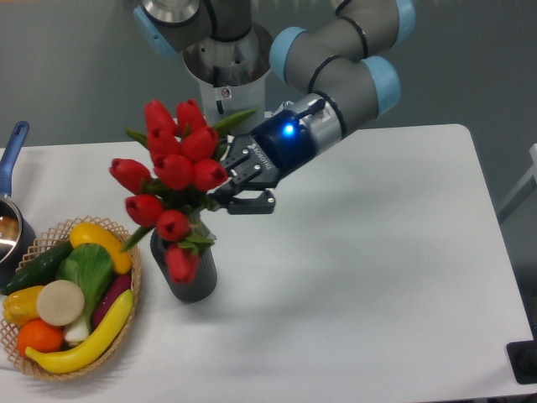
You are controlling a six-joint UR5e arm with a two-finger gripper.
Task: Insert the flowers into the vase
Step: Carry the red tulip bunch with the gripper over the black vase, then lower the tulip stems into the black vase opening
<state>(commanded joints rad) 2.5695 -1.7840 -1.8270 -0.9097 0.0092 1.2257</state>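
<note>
The flowers [172,172], a bunch of red tulip buds with green leaves, hang in the air over the vase [190,277], held roughly upright with the buds pointing up. My gripper [231,191] is shut on the stems from the bunch's right side. The vase is a dark grey ribbed cylinder standing upright on the white table; its mouth is hidden behind the lowest buds and leaves. One bud droops down in front of the vase's upper part. I cannot tell whether any stem touches the vase.
A wicker basket [130,302] of fruit and vegetables sits just left of the vase. A blue-handled pot [12,210] stands at the left table edge. The arm's base column [226,75] rises behind the table.
</note>
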